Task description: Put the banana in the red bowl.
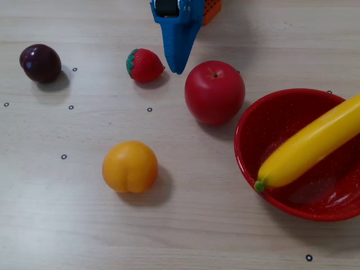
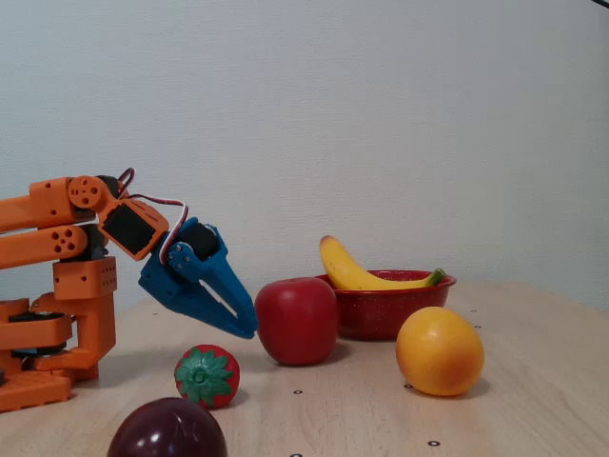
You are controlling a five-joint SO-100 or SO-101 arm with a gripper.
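The banana [image 1: 309,147] is lying across the red bowl [image 1: 264,126], overhanging its rim. My hand [image 1: 179,68] is hovering closed and empty near the apple [image 1: 215,91]; swinging right risks knocking it into the bowl.

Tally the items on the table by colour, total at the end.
Red: 3, the apple, the strawberry and the bowl
Yellow: 1, the banana lying in the bowl
Orange: 1, the round fruit
Dark purple: 1, the plum
Total: 6
The blue gripper isn't counted.
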